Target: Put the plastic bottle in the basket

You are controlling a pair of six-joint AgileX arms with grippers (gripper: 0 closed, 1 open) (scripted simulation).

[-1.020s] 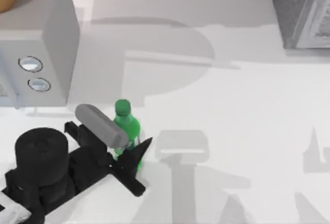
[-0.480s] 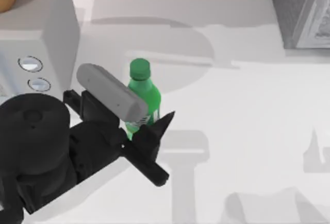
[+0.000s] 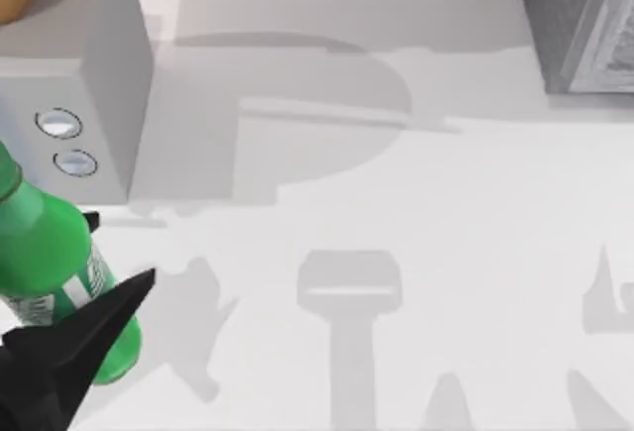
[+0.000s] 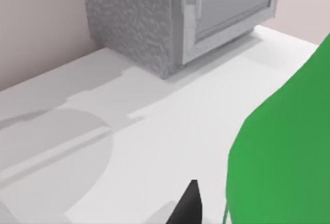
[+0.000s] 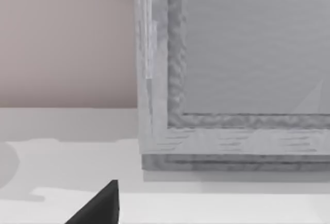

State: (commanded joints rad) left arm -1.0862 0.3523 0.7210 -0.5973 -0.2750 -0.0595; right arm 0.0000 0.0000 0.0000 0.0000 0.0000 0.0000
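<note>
Translucent bright-green plastic bottle (image 3: 54, 263) w/ white-and-green label band, lower left of top-view frame, tilted, cap end cut off by left edge, raised near camera.
</note>
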